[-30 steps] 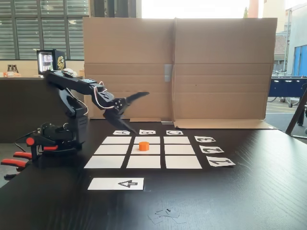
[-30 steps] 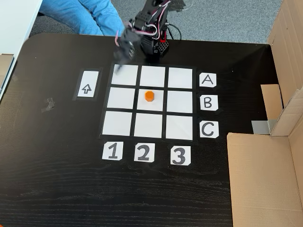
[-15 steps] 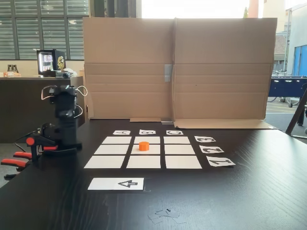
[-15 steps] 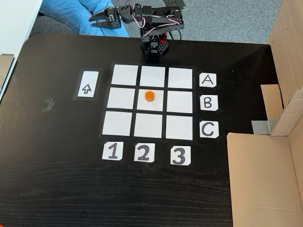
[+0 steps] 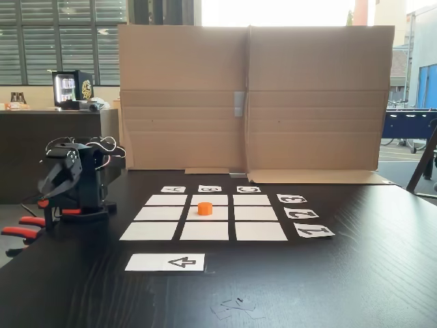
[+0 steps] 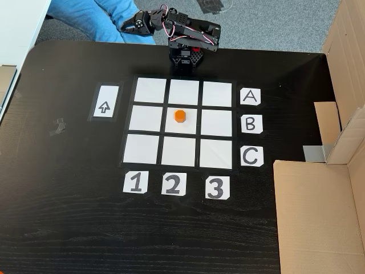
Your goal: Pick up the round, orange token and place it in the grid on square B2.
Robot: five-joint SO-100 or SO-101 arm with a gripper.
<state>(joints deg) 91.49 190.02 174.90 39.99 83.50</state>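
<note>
Currently, left to right in the top-down fixed view:
Arrow strip (image 6: pixel 105 103): white paper with a black arrow, lying left of the grid, apart from it.
My gripper (image 6: pixel 130 25): folded back beyond the far table edge, left of my base (image 6: pixel 183 60), over a blue trouser leg; well apart from the grid. In the side fixed view it (image 5: pixel 54 183) hangs in front of my body, pointing only slightly down.
My jaws: slightly apart, holding nothing.
Grid (image 6: pixel 147 156): nine white squares on the black table (image 6: pixel 68 217); my base stands just behind the A row.
Token (image 6: pixel 180 116): orange, resting on the centre square (image 6: pixel 190 128), B2, slightly toward the A row; also seen there from the side (image 5: pixel 204 208).
Labels: 1, 2, 3 along the near edge; A, B, C down the right edge.
Cardboard (image 6: pixel 316 217): at the right table edge.
</note>
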